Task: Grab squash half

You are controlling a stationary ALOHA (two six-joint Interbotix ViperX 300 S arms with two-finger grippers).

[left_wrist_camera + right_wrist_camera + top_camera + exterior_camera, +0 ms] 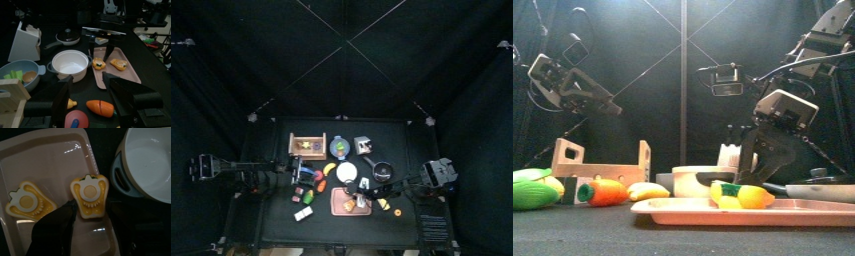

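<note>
Two yellow squash halves lie cut side up on a pink tray (pixel 40 158). One squash half (pixel 89 194) lies just ahead of my right gripper (pixel 93 228), which hangs open a little above the tray. The other half (pixel 27 202) lies beside it. In the front view the halves (pixel 740 195) sit on the tray (pixel 780 212) below my right gripper (pixel 763 165). My left gripper (pixel 93 95) is open and empty, held high over the table's left side, and both halves (pixel 99 63) show ahead of it.
A white pot (pixel 70 62) stands next to the tray. A blue bowl (pixel 20 74), a white knife block (pixel 23 42), a black pan (pixel 67 36), a wooden crate (pixel 600 165) and toy vegetables (pixel 607 190) crowd the left and back.
</note>
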